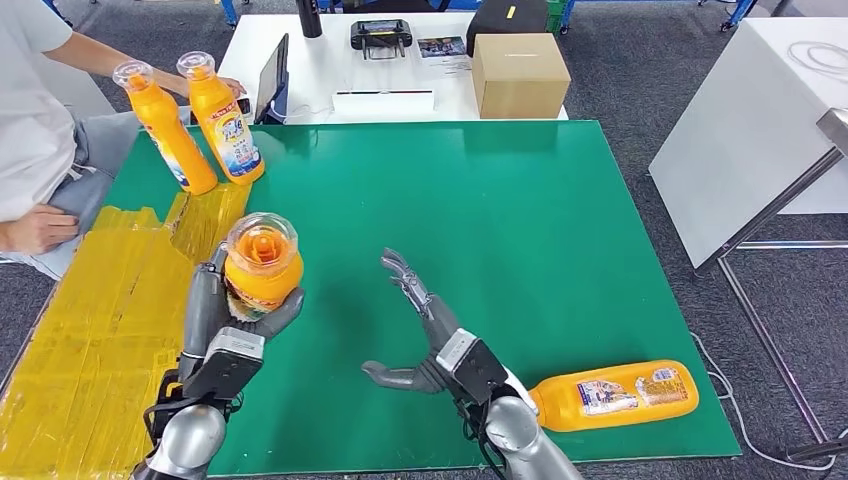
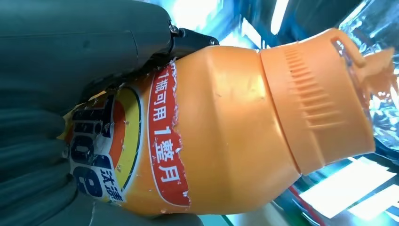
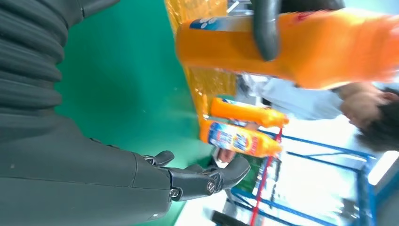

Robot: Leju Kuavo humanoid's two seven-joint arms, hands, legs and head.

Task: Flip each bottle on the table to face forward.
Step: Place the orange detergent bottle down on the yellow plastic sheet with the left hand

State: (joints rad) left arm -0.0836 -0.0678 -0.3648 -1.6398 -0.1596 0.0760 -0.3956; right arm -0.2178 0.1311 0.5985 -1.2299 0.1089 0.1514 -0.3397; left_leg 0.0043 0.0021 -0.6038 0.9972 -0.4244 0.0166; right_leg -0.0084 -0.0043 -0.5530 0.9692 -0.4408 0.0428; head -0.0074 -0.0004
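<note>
Silver arms come in from below in the head view. Under them lies the green bench (image 1: 520,230), the largest thing here, with a yellow taped strip (image 1: 95,320) along its left side.

Behind the bench stands a white table (image 1: 330,60) carrying a cardboard box (image 1: 520,72), a dark tablet (image 1: 271,78) leaning upright and a handheld controller (image 1: 380,34). A person in a white shirt (image 1: 35,110) sits at the far left corner, one hand resting by the two upright bottles (image 1: 200,125) that stand side by side at that corner of the bench.

At the near right edge of the bench a lying bottle (image 1: 615,393) rests on its side, label up, its cap end hidden behind the right forearm.

The left hand (image 1: 235,310) grasps the held bottle (image 1: 262,262) around its body, upright and lifted above the bench near the yellow strip, its clear cap towards the camera; in the left wrist view its torn label is turned towards the lens.

The right hand (image 1: 425,335) is released, fingers spread apart and holding nothing, hovering over the green surface between the held bottle and the lying bottle.
</note>
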